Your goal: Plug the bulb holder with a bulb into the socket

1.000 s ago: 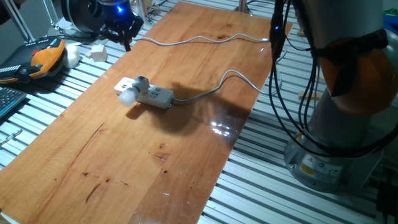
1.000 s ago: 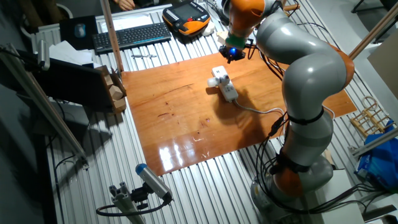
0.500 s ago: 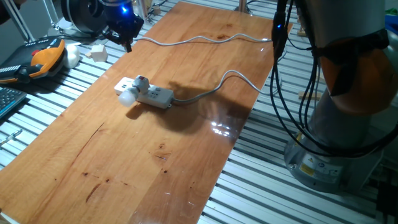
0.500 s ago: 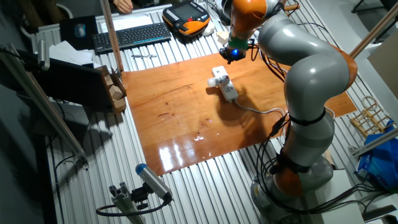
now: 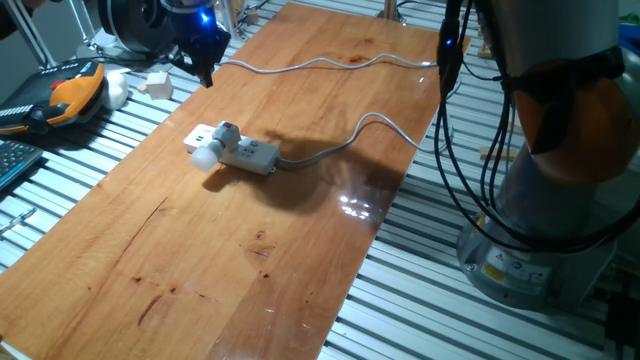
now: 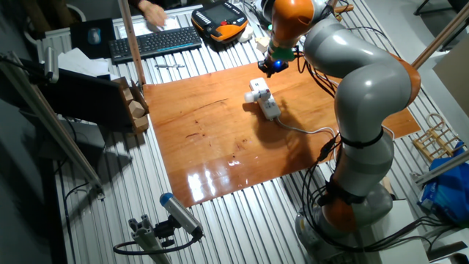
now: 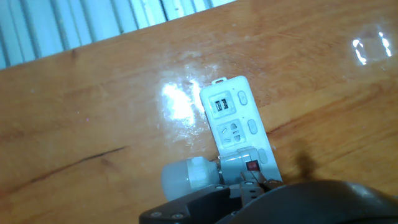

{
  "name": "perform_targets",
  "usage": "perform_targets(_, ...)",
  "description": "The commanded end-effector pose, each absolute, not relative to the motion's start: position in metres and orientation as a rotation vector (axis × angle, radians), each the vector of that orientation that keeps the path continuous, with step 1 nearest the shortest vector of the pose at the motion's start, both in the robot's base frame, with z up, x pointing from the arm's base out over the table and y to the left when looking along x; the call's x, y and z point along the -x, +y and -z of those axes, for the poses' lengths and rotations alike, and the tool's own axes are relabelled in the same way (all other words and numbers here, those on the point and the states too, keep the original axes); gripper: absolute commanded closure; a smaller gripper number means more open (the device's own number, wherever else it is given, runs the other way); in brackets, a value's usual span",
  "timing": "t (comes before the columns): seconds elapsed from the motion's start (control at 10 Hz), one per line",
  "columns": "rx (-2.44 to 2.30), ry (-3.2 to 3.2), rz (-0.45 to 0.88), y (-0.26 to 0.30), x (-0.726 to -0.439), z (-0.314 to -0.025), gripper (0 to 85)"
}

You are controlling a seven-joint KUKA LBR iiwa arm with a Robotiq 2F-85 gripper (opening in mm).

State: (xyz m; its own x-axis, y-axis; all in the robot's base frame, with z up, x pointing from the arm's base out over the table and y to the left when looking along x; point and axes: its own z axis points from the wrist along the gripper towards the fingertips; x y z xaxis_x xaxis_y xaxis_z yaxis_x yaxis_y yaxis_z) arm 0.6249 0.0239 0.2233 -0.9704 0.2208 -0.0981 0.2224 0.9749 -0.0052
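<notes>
We see a glossy varnished wood tabletop (image 5: 300, 200) with glare patches, set on ribbed metal slats (image 5: 420, 300). The socket (image 7: 239, 127) looks like smooth white plastic, the bulb (image 7: 186, 176) frosted and matt. The arm (image 6: 366, 81) has smooth grey-and-orange shells.

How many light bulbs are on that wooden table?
1. The bulb holder with a bulb sits on the socket, with the bulb sticking out over the strip's side. No others show.
</notes>
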Motion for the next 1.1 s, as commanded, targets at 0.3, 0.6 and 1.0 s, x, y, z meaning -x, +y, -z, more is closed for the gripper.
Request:
perform_targets(0.3,0.141,3.040,0.007,0.0233,-0.6248,-0.2235,85.0)
perform_targets(0.6,0.118,3.047,0.003,0.0247,-0.6231,-0.2255,85.0)
perform_targets(1.0,0.113,3.051,-0.012,0.0249,-0.6228,-0.2256,85.0)
